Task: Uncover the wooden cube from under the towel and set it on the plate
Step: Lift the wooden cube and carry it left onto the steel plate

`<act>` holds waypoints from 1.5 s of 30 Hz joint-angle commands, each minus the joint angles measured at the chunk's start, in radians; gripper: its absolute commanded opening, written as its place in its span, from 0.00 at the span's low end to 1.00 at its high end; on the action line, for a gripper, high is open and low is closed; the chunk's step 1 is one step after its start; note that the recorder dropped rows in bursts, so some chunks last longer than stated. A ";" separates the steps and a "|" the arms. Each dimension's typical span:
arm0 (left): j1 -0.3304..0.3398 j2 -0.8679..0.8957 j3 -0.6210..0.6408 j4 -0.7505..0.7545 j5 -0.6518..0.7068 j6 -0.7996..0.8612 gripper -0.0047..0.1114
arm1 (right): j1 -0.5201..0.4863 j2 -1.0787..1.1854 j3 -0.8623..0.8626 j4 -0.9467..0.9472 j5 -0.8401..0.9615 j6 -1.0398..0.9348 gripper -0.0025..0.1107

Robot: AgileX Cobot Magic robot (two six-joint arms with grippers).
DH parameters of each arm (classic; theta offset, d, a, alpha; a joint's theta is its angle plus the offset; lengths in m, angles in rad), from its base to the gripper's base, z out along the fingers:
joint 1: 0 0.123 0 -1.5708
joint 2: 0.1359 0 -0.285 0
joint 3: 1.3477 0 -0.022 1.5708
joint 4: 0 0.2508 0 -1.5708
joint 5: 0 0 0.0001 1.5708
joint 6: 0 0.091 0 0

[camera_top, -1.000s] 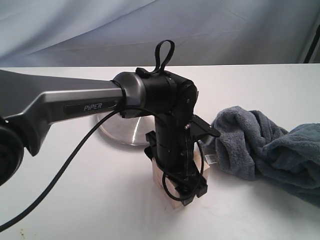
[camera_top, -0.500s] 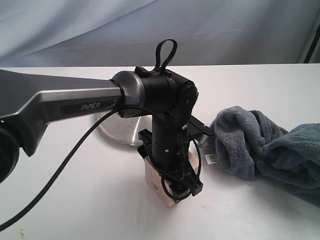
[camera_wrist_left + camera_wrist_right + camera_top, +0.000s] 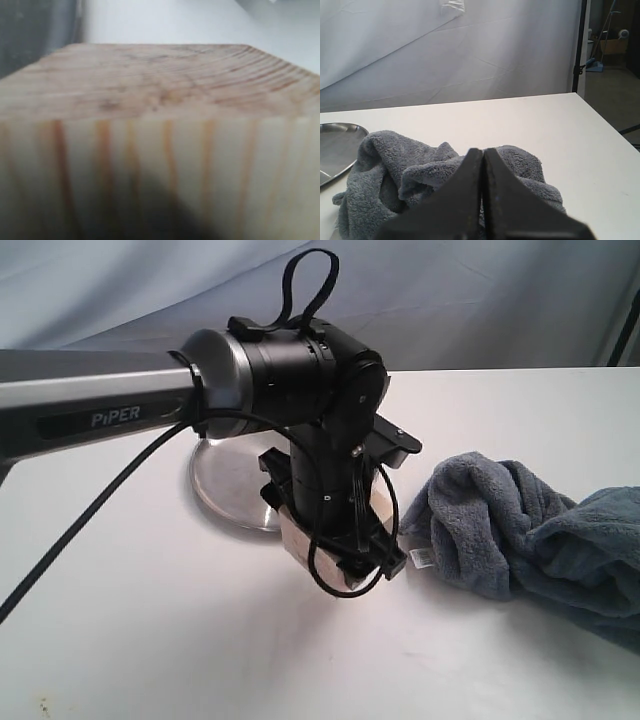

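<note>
The wooden cube [image 3: 298,540] is grasped by the left gripper [image 3: 340,550], just beside the rim of the plate [image 3: 225,490]. The towel [image 3: 500,530] lies bunched to the right. The right gripper [image 3: 482,152], near the towel, is closed and holds nothing.

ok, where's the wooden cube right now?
Centre of the exterior view: the wooden cube is in the left gripper, by the front-right rim of the plate, with the towel to its right.
</note>
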 commanded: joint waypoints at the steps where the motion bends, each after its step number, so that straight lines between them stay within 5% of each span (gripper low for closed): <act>1: 0.005 -0.022 -0.032 0.031 -0.012 -0.082 0.10 | 0.000 -0.006 0.003 0.005 0.012 0.004 0.05; 25: 0.302 -0.007 -0.119 -0.074 0.080 -0.120 0.10 | 0.000 -0.006 0.003 0.005 0.012 0.004 0.05; 32: 0.321 0.067 -0.188 -0.070 0.080 -0.067 0.10 | 0.000 -0.006 0.003 0.005 0.012 0.004 0.05; 45: 0.321 0.309 -0.554 -0.077 0.080 -0.041 0.10 | 0.000 -0.006 0.003 0.005 0.012 0.004 0.05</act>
